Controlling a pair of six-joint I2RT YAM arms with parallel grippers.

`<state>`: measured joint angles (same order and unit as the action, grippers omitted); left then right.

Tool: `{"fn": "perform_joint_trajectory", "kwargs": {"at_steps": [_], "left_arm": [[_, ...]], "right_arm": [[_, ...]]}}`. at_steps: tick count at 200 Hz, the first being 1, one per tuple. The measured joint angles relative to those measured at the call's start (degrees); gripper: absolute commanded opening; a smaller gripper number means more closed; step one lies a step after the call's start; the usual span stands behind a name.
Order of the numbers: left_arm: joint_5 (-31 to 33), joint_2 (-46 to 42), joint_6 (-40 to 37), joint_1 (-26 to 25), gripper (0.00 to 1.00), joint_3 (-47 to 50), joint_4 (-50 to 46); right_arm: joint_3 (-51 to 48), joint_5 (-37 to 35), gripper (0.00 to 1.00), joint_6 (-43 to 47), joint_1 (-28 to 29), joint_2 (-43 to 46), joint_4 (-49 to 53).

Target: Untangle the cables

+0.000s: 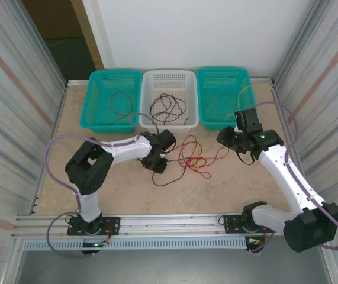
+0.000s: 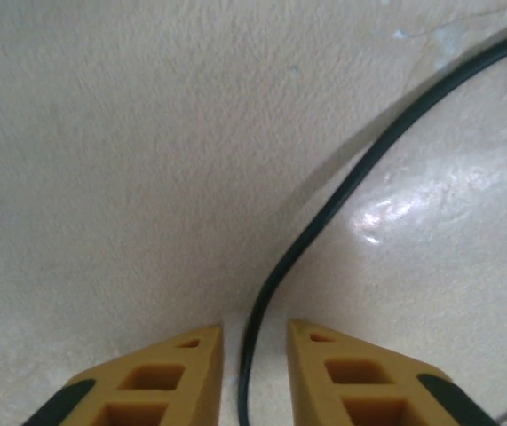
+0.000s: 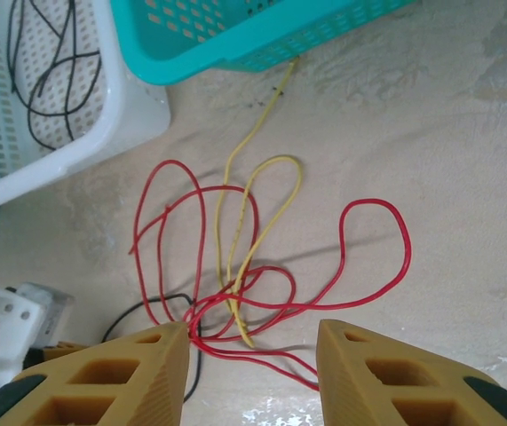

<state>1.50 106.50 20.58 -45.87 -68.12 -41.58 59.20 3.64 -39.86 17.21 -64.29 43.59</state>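
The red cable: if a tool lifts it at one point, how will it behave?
Probably floppy: the red cable lies in loose loops. Likely light, being thin. It crosses the yellow cable, so lifting may drag that along.

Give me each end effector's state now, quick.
Left end effector: slightly open, black cable in its gap, not pinched.
Right end effector: open, holding nothing.

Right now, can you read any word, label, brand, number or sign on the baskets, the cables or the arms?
None: no text can be read on the left teal basket, the white basket, the right teal basket, the cables, the left arm or the right arm.
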Motion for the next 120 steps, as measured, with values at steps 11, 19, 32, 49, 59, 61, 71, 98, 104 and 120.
{"fn": "perform_joint_trajectory", "kwargs": {"at_steps": [11,19,32,49,59,61,71,98,104,120], "left_arm": [[0.07,0.57,-0.07,0.04,0.05,-0.74,-0.68],[0.09,0.72,-0.20,0.04,0.00,-1.18,-1.16],[0.31,0.70,-0.66,0.04,0.00,-1.29,-1.31],[0.87,0.28,-0.68,-0.02,0.00,-1.05,-1.25],[1.51,-0.76,-0.70,-0.17,0.00,-0.63,-1.53],[1.64,-1.01,-0.70,-0.22,0.00,-0.55,-1.68],[2.56,-2.93,-0.74,-0.42,0.00,-0.37,-2.38],[5.60,-12.57,-0.94,-1.51,0.00,-0.17,-3.69],[6.14,-15.06,-0.94,-1.60,0.00,-0.04,-3.65],[7.21,-22.49,-1.09,-1.75,0.00,0.31,-3.41]], "right_arm": [[0.57,0.48,0.39,0.00,0.00,0.07,-0.09],[0.92,0.74,0.39,0.00,0.00,0.24,-0.22],[1.11,1.16,0.39,0.00,0.02,0.68,-0.52],[1.11,1.79,0.39,0.00,0.17,1.16,-1.03],[1.11,2.45,0.39,0.00,0.52,1.25,-1.51],[1.11,2.51,0.39,0.00,0.61,1.25,-1.66],[1.14,3.19,0.40,0.00,1.49,1.22,-2.21],[2.23,4.66,0.49,0.00,6.10,-0.17,-3.98],[2.69,4.87,0.50,0.02,7.50,-0.72,-4.66],[4.24,5.49,0.53,0.33,12.17,-2.84,-6.78]]}}
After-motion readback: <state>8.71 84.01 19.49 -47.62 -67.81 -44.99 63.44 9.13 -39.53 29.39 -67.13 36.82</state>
